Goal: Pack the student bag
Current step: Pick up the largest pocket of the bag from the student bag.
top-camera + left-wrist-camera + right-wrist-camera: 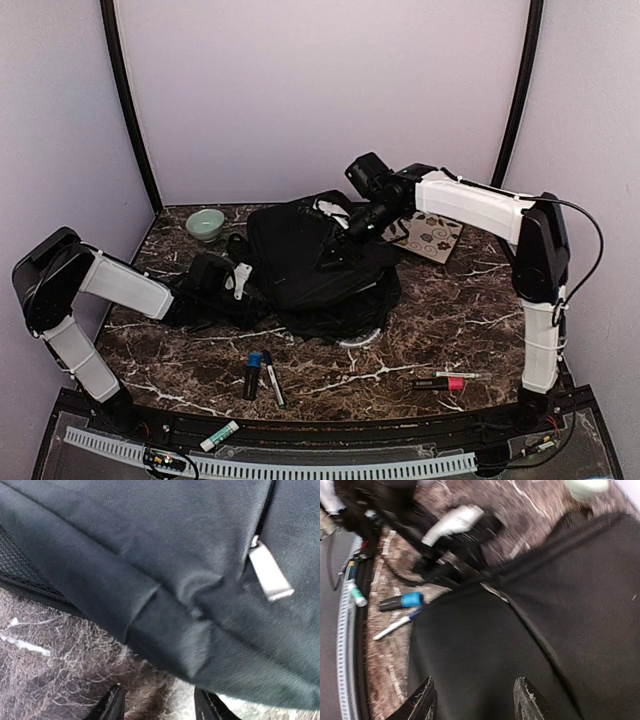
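Note:
The student bag, a big black fabric backpack, lies flat in the middle of the marble table. My left gripper is low at the bag's left edge. In the left wrist view it is open over bare table, just short of the bag's fabric, with a silver zipper pull ahead on the right. My right gripper hovers over the top of the bag. In the right wrist view it is open with the bag's fabric below it.
A blue-capped marker and a pen lie in front of the bag. A glue stick rests on the front ledge. A pink marker lies front right. A green bowl is back left and a floral pad back right.

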Robot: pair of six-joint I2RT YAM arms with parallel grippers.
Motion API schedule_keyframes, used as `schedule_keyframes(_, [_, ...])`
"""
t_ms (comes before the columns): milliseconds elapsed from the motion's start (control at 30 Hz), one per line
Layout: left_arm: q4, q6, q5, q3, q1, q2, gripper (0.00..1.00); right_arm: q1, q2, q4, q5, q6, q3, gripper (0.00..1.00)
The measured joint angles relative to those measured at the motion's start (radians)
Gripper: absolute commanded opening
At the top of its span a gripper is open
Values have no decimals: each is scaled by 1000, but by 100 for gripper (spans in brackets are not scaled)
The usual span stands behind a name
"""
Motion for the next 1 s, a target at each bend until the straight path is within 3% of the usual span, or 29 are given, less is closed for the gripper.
schedule_keyframes(233, [161,34,79,-68,48,32,43,-12,204,111,34,105,6,52])
schedule_keyframes(500, [309,72,178,-111,57,65,43,-16,222,174,45,159,-11,52])
schedule_keyframes(700, [325,121,190,-97,57,87,40,-18,228,190,41,177,-13,52])
schedule_keyframes(867, [327,152,188,-88,57,105,31,-18,228,196,36,184,-17,52])
schedule_keyframes(1000, [328,167,174,-87,57,111,33,-18,228,198,33,190,-19,52])
